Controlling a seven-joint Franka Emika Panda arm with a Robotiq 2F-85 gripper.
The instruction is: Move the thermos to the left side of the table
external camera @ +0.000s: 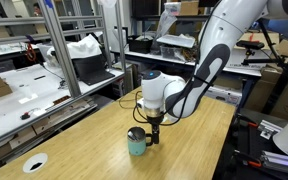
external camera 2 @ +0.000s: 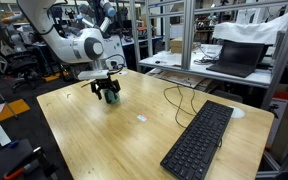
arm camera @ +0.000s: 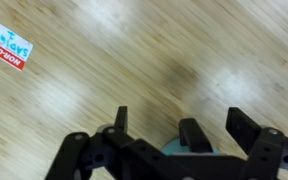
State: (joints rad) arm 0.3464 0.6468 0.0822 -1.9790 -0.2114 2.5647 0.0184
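My fingers are open around the thermos: in the wrist view a sliver of its teal body shows between them, but they do not grip it. My gripper comes straight down over the thermos, which sits low on the table. To carry it well I should keep the wrist vertical so the thermos stays upright, raise it only enough to clear the wood, and travel steadily toward the left side. The thermos is a small squat teal cylinder with a dark rim and dark side handle, near the table's far end from the black keyboard
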